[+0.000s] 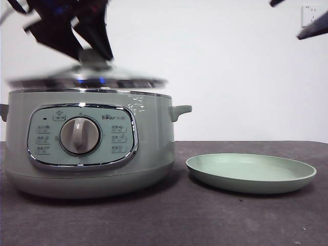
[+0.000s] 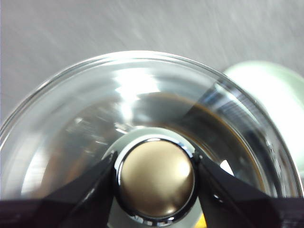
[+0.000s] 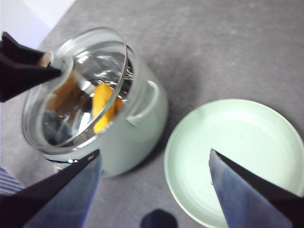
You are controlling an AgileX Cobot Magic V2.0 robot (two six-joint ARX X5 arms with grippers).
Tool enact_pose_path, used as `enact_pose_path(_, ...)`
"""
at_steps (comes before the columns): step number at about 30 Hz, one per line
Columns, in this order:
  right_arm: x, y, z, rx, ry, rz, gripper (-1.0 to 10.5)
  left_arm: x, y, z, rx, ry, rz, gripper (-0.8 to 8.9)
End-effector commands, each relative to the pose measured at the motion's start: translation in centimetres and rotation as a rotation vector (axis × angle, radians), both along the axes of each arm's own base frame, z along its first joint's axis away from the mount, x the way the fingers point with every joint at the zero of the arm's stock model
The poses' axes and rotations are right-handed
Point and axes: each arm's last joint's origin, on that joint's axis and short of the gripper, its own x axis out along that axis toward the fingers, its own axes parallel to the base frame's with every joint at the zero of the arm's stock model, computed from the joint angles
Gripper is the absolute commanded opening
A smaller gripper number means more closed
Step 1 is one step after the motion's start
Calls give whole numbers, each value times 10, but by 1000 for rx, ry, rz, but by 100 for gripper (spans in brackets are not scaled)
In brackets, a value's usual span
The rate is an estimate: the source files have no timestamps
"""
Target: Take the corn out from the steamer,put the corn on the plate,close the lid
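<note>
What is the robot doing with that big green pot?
The left gripper has its jaws shut on the knob of the glass lid and holds it just above the steamer. The corn sits inside the steamer. The right gripper hangs open above the plate, which has nothing on it.

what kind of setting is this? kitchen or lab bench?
Likely a lab bench staged as a kitchen: bare grey tabletop, blank white wall, only a steamer and an empty plate.
</note>
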Motion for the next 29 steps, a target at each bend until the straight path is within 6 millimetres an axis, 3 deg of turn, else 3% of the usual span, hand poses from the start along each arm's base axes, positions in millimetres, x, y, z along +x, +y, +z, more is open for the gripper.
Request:
enact_pose_path(1,7,16,1,21,4,49,378,-20,13,33,-28,-157,51,-9)
enact_pose_path(7,41,89,7,-89,37,202,378,-81,49,78,-59,-373,208,-9)
enact_pose_path(9,53,121,10,-124,31,265,378,-100,61,86,-54,-420,281,-9)
enact_pose_path(14,78,172,9,-242,39,323,378,-129,78,93,-39,-469,375,-9)
enact_pose_path(21,111,237,-7,-383,77,419,378,-154,91,95,-37,-493,418,-9)
enact_pose_path(29,128,290,-46,-547,84,450,379,-160,94,93,-21,-472,415,-9)
